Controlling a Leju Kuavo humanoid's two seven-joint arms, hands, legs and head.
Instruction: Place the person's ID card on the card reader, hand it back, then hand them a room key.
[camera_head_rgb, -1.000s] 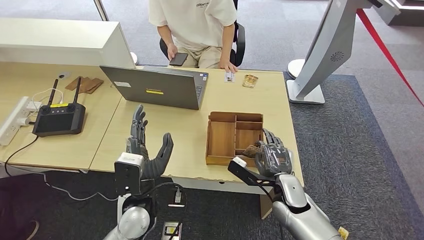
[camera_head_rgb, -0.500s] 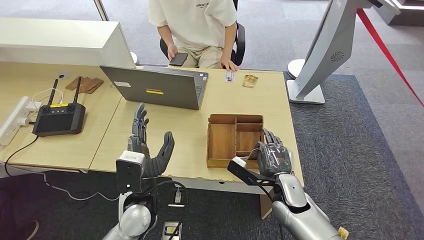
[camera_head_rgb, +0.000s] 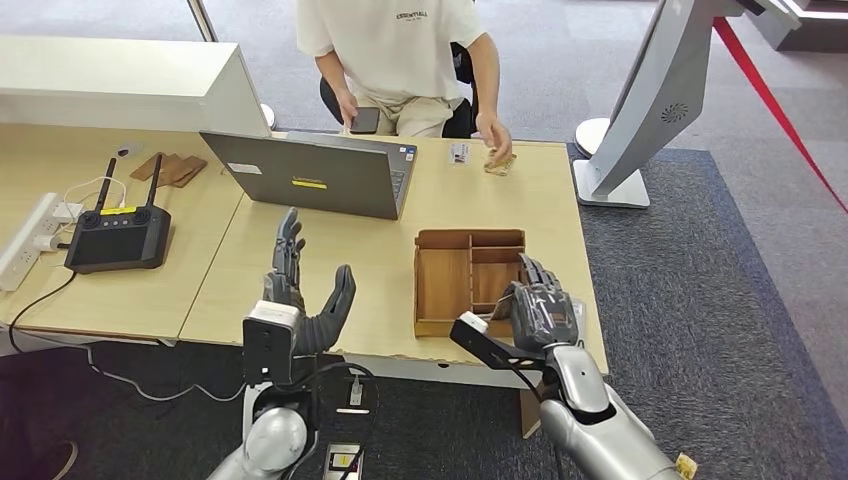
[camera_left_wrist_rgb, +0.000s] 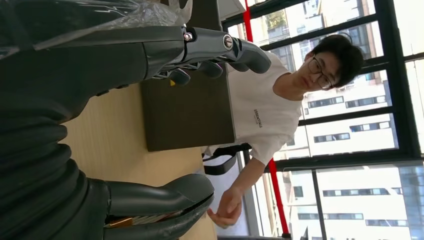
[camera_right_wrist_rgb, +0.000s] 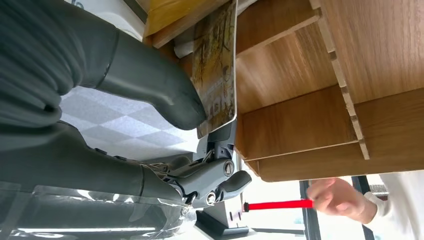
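The left hand's (camera_head_rgb: 300, 295) fingers (camera_head_rgb: 288, 245) spread wide, holding nothing, at 7 o'clock on the desk (camera_head_rgb: 500, 205). The right hand (camera_head_rgb: 540, 310) pinches a room key (camera_right_wrist_rgb: 216, 70) at the wooden tray's (camera_head_rgb: 445, 280) 4 o'clock corner. The person's hand (camera_head_rgb: 495, 135) touches a card (camera_head_rgb: 499, 162) at 12 o'clock.

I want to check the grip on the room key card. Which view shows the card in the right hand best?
The right wrist view: the card shows close, pinched between the thumb and fingers of the right hand, beside the wooden tray. In the head view the right hand covers it. The left wrist view faces elsewhere.
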